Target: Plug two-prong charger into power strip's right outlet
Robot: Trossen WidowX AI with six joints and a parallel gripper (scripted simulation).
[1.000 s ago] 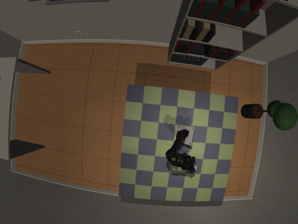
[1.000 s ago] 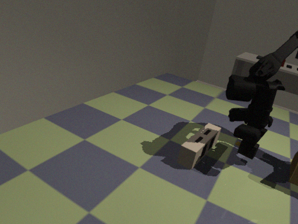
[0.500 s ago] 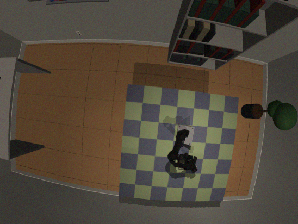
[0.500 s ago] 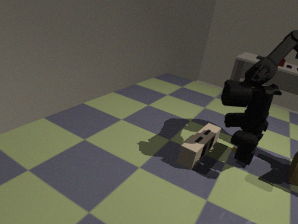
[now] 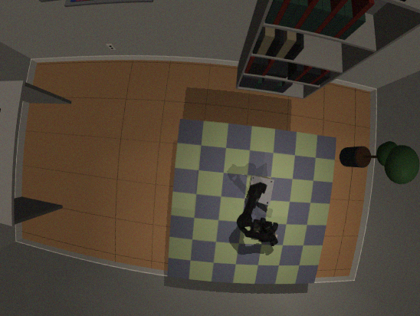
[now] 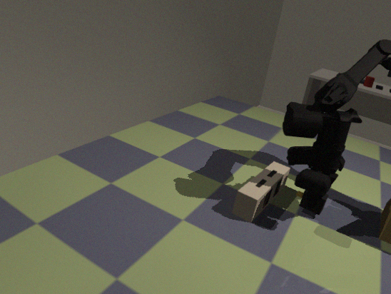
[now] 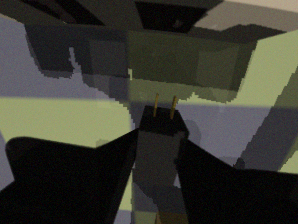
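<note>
The power strip point(image 6: 246, 191) point(image 7: 260, 12) is a beige block on the checkered table. Its side face with dark outlet openings is turned toward the gripper. In the top view the arm hides most of it. My gripper point(image 6: 313, 210) point(image 7: 157, 135) is shut on the black charger point(image 7: 162, 121), whose body sits between the fingers. Its two gold prongs point(image 7: 165, 106) point(image 6: 300, 194) point at the strip's face, with a gap between. In the wrist view they stand below the right-hand dark opening point(image 7: 172, 16). The height difference is hard to tell.
A brown wooden block point(image 6: 387, 222) stands at the right edge of the exterior view, behind the gripper. The pale base plate point(image 5: 269, 187) lies under the arm's base. The bookshelf point(image 5: 326, 57) and potted plant point(image 5: 354, 156) are beyond the table.
</note>
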